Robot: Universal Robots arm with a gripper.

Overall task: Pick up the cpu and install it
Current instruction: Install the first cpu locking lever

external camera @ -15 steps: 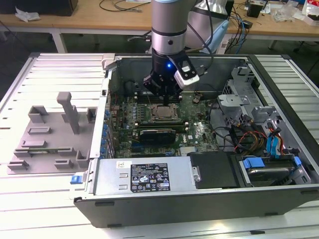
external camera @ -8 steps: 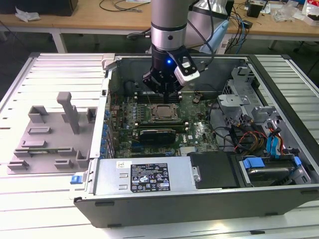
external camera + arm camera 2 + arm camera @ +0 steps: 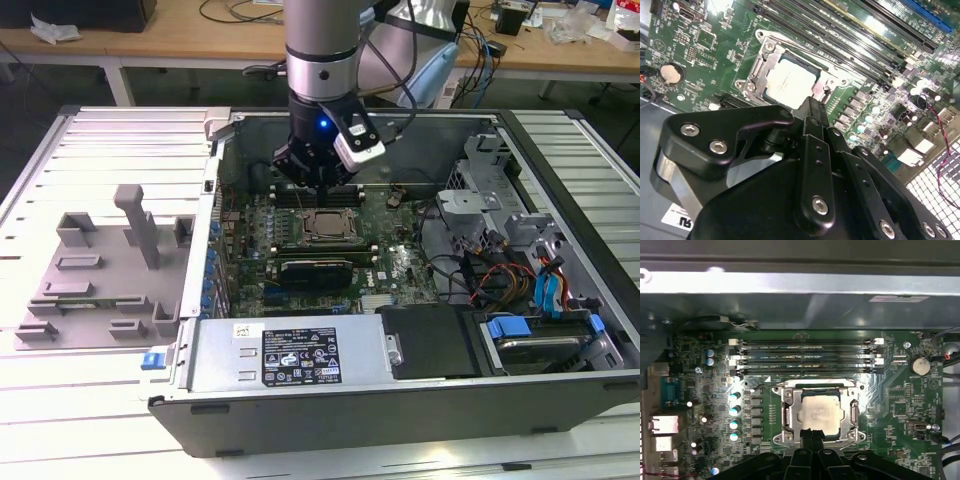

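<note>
Cpu (image 3: pixel 818 411) lies in its socket (image 3: pixel 788 415), near the claw (image 3: pixel 810 431).

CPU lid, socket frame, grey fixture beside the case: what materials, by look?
cpu: metal lid, likely plated, dull silvery sheen. socket frame: bright bare metal, glints at edges. grey fixture: probably plastic, flat matte grey, no reflections.

Dull silvery metal cpu (image 3: pixel 818 411) top
</note>
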